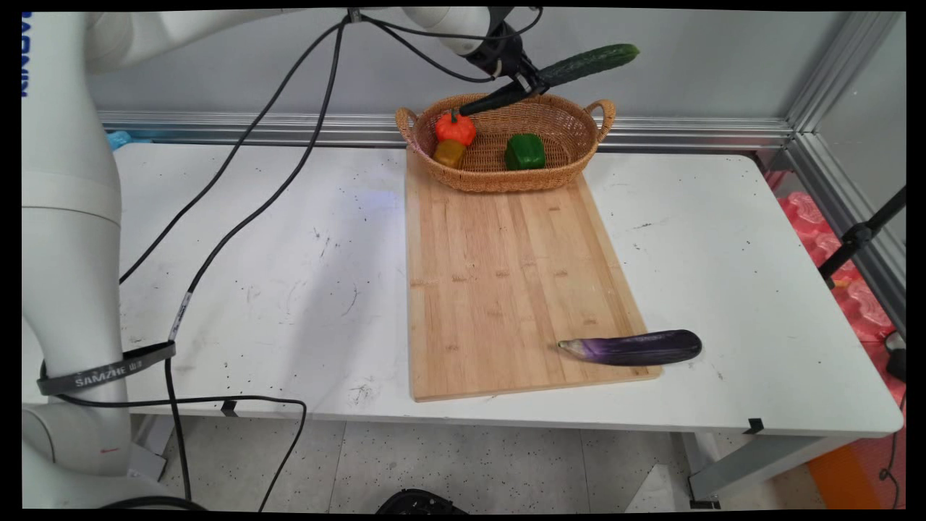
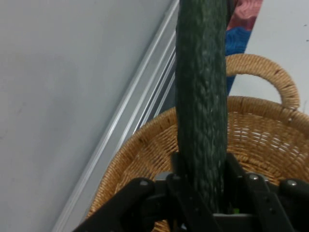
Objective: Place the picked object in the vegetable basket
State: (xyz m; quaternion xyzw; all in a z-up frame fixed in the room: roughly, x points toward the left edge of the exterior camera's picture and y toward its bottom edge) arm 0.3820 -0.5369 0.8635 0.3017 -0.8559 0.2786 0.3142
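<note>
Tool: tool (image 1: pixel 527 87) clamps the cucumber (image 1: pixel 579 66) mid-length, raised above the wicker basket (image 1: pixel 499 177).
Basket: pumpkin (image 1: pixel 455 129), green pepper (image 1: pixel 524 151).
Board's 5 o'clock corner: eggplant (image 1: pixel 636 347).

On the left, near the table's near edge, a dark strap (image 1: pixel 108 370) goes around the white arm and the black cables. It carries light letters that look like "SAMZHE", followed by small signs too small to read. Blue letters on the white arm at the top left read "KINOVA".
</note>
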